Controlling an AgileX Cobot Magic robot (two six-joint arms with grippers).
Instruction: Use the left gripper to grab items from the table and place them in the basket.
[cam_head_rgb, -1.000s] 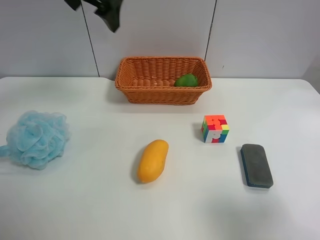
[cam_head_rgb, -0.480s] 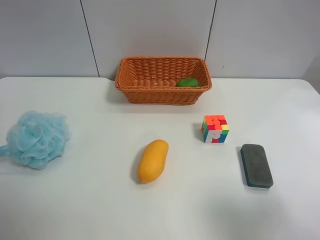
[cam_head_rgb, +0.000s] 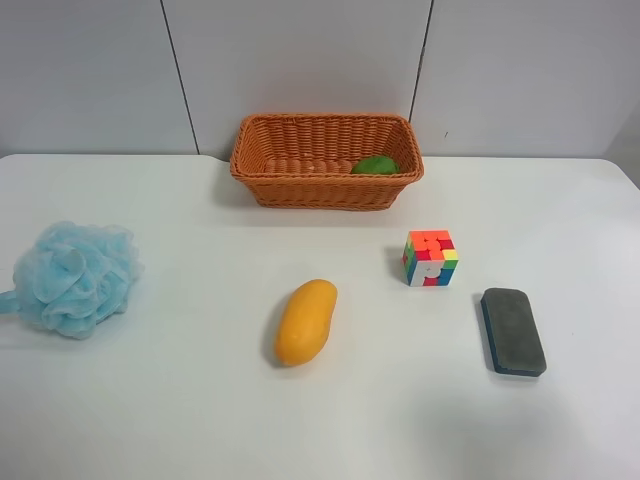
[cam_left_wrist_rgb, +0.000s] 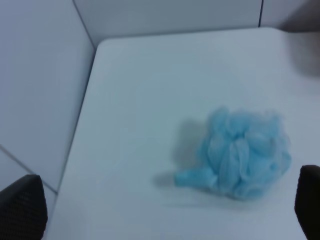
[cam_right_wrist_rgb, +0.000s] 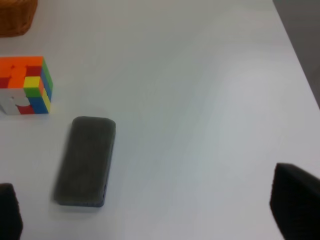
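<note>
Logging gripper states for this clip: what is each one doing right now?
Left gripper: open, holding nothing, its fingers spread wide high above the table, short of the blue pouf.
Right gripper: open, holding nothing, near the eraser.

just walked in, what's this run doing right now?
A two-armed robot is clearing a white table into a wicker basket. One green fruit already lies in the basket. Out on the table are a mango, a blue bath pouf, a puzzle cube and a grey eraser. Nothing is being held: the left gripper is open with the pouf in its wrist view, and the right gripper is open near the eraser.
</note>
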